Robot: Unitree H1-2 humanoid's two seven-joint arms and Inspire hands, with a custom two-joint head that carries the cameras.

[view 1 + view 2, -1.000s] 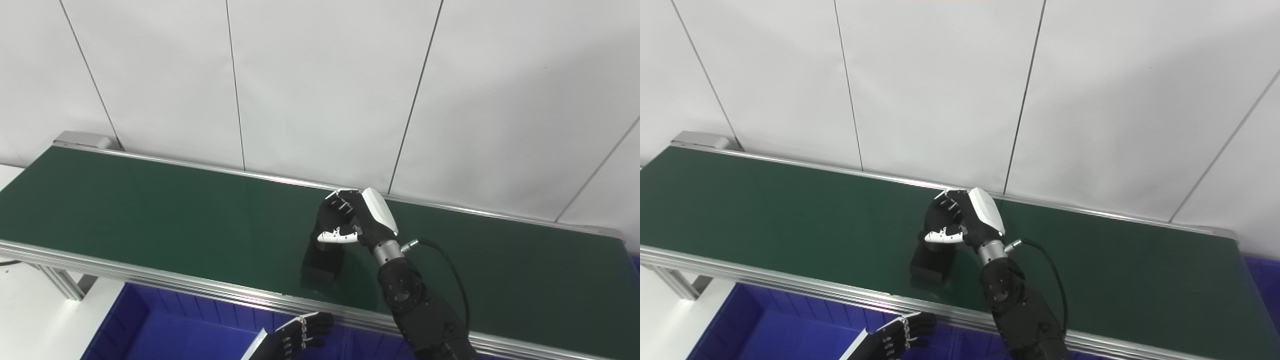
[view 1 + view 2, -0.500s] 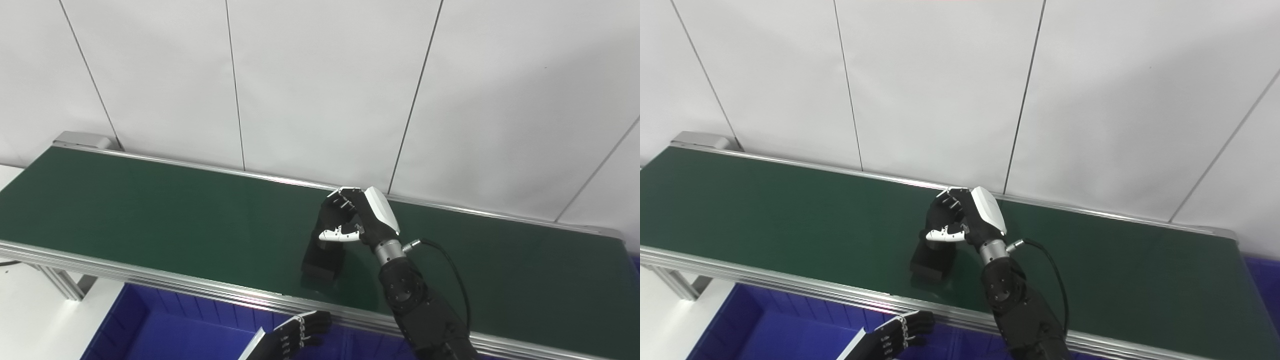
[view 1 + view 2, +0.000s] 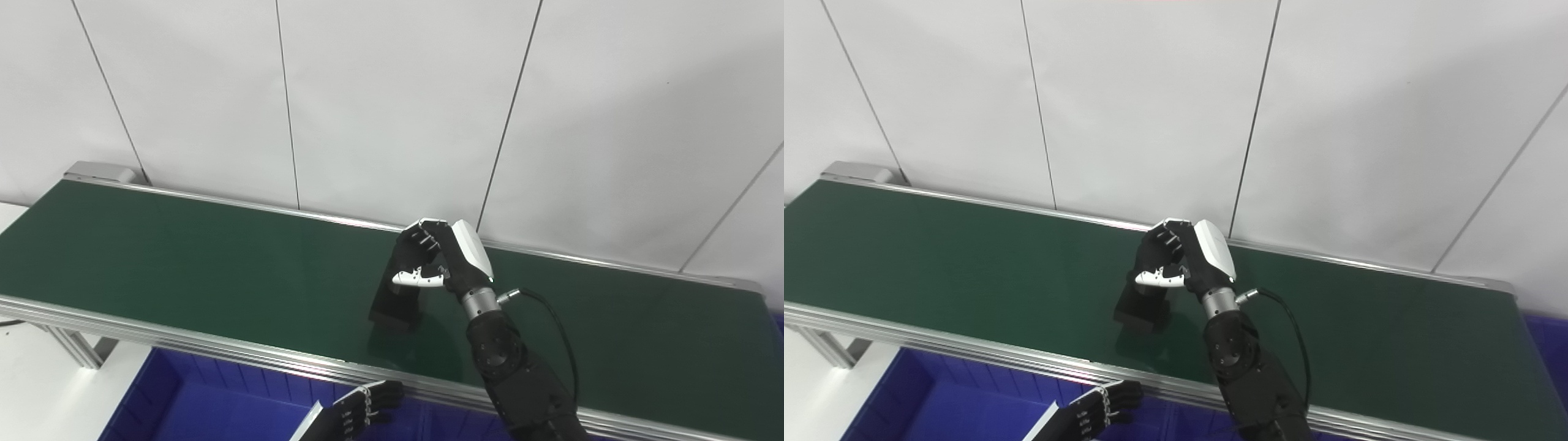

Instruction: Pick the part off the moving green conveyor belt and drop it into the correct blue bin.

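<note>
Left eye view: the right arm comes up from the bottom edge over the belt (image 3: 184, 257), and the right hand (image 3: 444, 260) grasps the upper end of the part (image 3: 395, 303), a long black block. Dark fingers (image 3: 416, 242) curl over its top and the white thumb (image 3: 418, 280) crosses its near face. The part hangs down and to the left from the hand, tilted; its lower end is close above the belt, and whether it touches cannot be told. A dim reflection lies on the belt just below it. A black cable (image 3: 551, 318) loops from the wrist. The left hand (image 3: 361, 409) shows at the bottom edge, below the belt's near rail and over the bin (image 3: 202, 404); its dark fingers are loosely bent and hold nothing. White wall panels (image 3: 392, 98) stand behind the belt.

Right eye view: the same scene sits a little further left. The right hand (image 3: 1188, 260) is clenched on the part (image 3: 1142, 303), thumb in front, fingers wrapped over the top, near the belt's far rail. The part points down-left over the middle of the belt (image 3: 937, 257). The left hand (image 3: 1099, 409) lies low at the bottom edge over the bin (image 3: 943, 401), fingers apart and slightly curled, well apart from the part.
</note>
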